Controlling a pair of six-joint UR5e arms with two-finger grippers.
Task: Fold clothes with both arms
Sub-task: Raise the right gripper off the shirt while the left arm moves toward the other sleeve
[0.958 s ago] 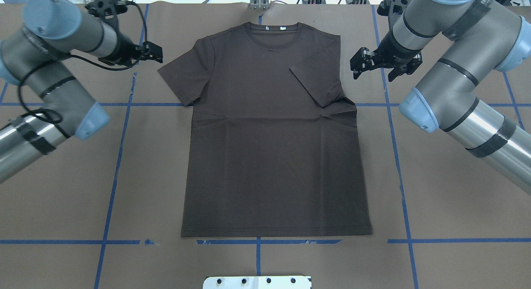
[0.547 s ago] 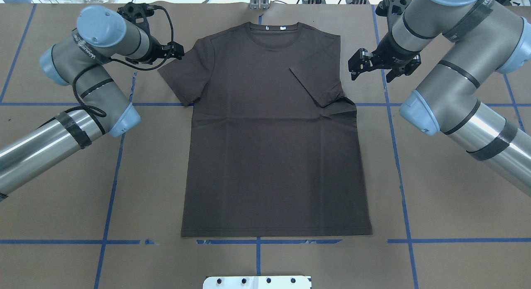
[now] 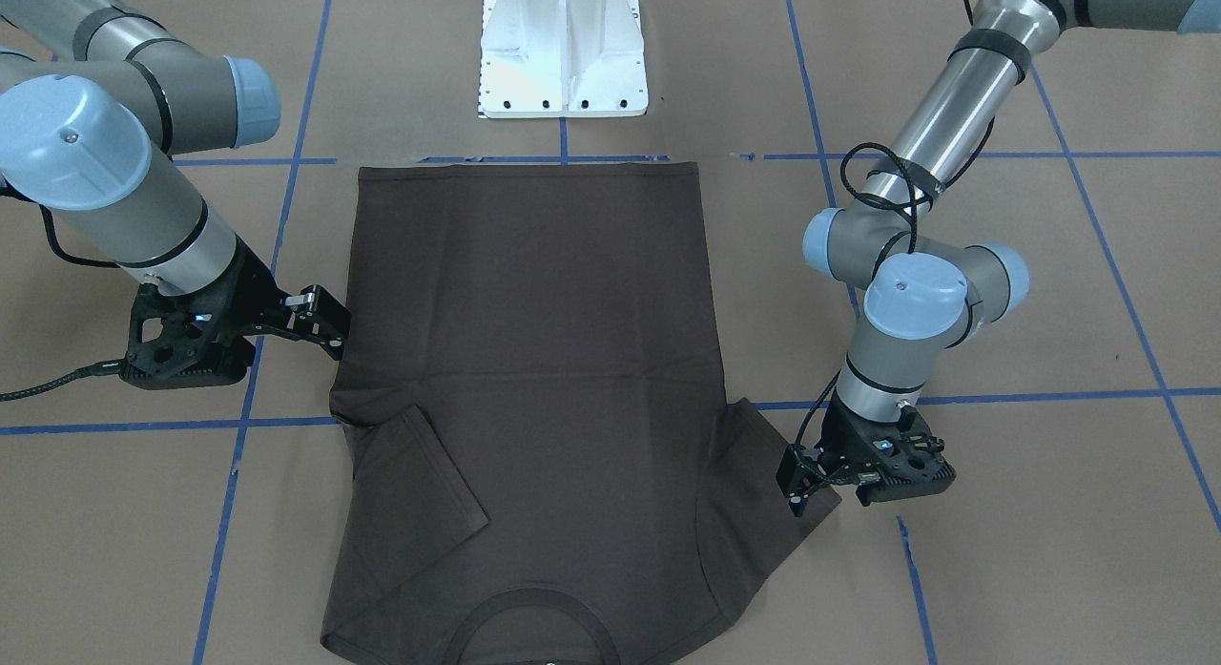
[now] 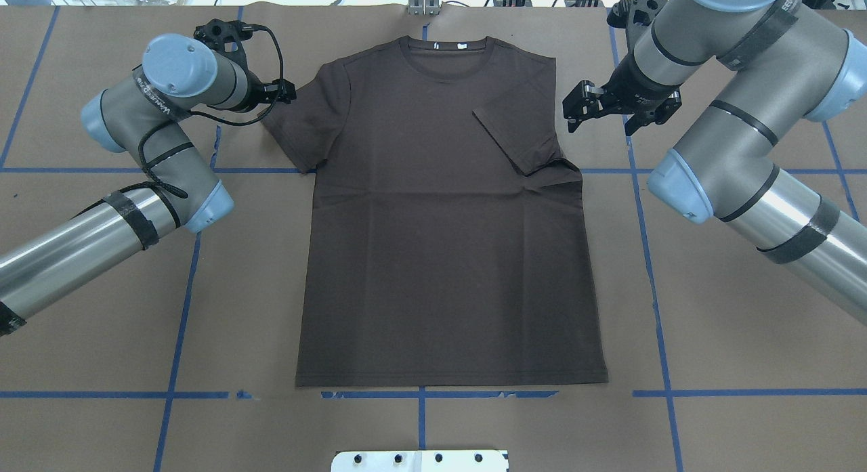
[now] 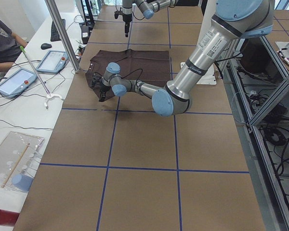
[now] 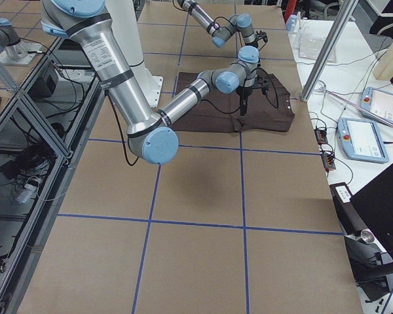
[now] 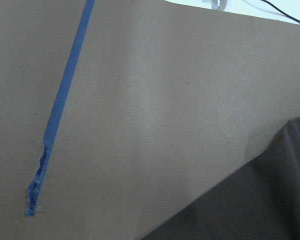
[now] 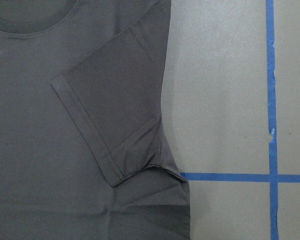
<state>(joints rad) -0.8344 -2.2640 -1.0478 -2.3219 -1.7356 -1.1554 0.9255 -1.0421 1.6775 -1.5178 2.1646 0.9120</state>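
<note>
The dark grey-brown T-shirt (image 4: 440, 242) lies flat on the brown table, collar at the far side. Its sleeve on the overhead view's left is spread out. The other sleeve (image 8: 115, 115) is folded inward over the body. My left gripper (image 4: 286, 91) is low at the outer edge of the spread sleeve (image 3: 763, 484), and its fingers look open around that edge (image 3: 795, 488). My right gripper (image 4: 574, 110) hangs open just outside the shirt's other shoulder, off the cloth (image 3: 329, 322). The left wrist view shows only a corner of the sleeve (image 7: 270, 200), no fingers.
The white pedestal base (image 3: 563, 54) stands at the robot's side of the table, near the shirt's hem. Blue tape lines (image 4: 183, 296) cross the brown paper. A metal pole (image 5: 62, 33), tablets (image 5: 53, 60) and a seated person are at the far edge.
My left arm swung right and its gripper came up to the spread sleeve's edge. My right gripper edged slightly left toward the shoulder. The shirt has not moved.
</note>
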